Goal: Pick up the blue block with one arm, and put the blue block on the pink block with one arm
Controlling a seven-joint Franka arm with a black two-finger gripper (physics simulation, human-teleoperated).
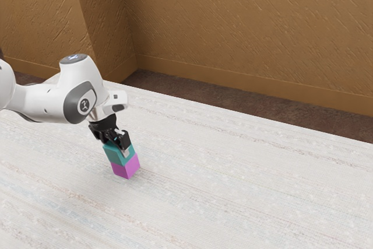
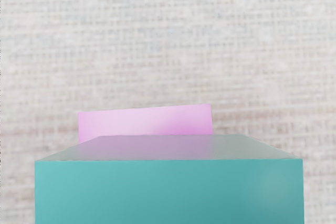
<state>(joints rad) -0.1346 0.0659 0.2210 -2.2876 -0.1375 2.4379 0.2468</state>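
Blue block (image 1: 118,153), with my end effector (image 1: 119,140) at its top at lower left of frame, grip state unclear, sits offset on pink block (image 1: 126,168); I judge that overhang could tip it onto the counter (image 1: 245,173) without a grip on it.

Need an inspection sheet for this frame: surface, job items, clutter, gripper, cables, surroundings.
Surface: pale, streaked table.
Job's things: blue block is stacked on the pink block, and their faces appear to meet. The pink block rests on the table.
Clutter: nothing seen.
Grippers: gripper is at the blue block's top. Grip state unclear.
Cables: nothing seen.
Surroundings: brown textured walls, dark floor beyond the table's far edge.
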